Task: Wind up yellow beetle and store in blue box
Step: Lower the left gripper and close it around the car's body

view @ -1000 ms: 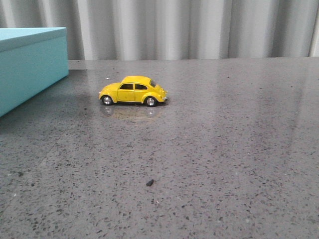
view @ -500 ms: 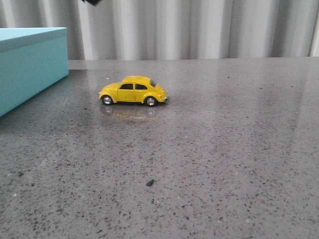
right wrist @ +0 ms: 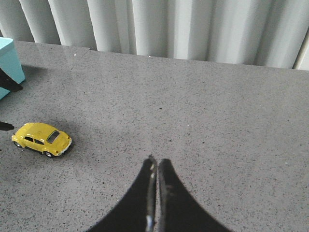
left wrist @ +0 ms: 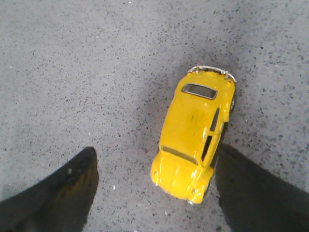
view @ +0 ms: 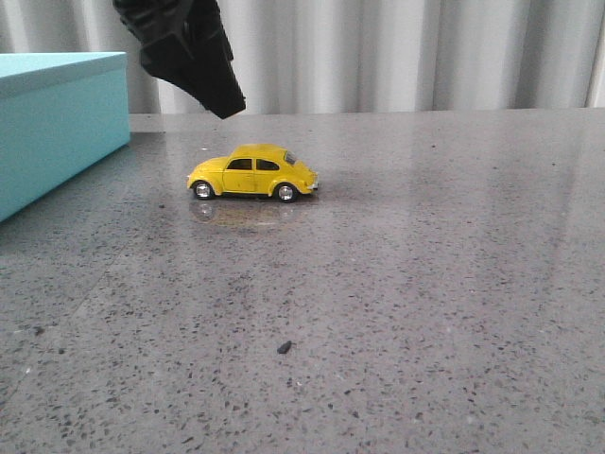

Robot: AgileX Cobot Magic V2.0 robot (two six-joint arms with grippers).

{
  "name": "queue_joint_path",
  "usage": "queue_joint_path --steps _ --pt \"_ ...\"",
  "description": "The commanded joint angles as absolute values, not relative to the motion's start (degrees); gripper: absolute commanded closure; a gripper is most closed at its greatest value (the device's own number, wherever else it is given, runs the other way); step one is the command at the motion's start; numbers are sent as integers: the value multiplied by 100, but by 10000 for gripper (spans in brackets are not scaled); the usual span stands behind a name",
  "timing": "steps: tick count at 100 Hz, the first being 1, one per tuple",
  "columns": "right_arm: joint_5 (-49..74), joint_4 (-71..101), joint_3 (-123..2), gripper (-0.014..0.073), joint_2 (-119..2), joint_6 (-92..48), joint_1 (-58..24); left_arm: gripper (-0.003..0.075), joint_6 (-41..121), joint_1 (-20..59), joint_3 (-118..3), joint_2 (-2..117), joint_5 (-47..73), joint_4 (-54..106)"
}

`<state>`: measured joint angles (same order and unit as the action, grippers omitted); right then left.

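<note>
Nothing done yet: yellow beetle (view: 251, 172) unwound on counter (view: 425, 284), near blue box (view: 57, 123). Left end effector (left wrist: 154, 193) spread, above car, no contact. Right end effector (right wrist: 155, 193) pressed together, well apart

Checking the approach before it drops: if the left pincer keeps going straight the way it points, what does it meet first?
Most likely the yellow beetle. The open left pincer points down at the table, one finger beside the car's front, so that finger may clip the car; depth is uncertain.
</note>
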<state>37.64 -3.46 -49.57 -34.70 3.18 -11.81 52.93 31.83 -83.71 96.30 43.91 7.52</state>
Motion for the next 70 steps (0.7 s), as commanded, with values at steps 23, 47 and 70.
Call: queue_joint_path --steps 23,47,70 --pt "3360 -401 -5094 655 -3476 292 -1185 247 5355 3227 -8577 9484 3819 1632" --pt "3338 -401 -5094 655 -3476 292 -1185 111 5365 3241 -8577 9796 4054 1632" --pt "3325 -401 -5094 655 -3476 292 -1185 94 5399 3241 -8594 9850 4246 1551"
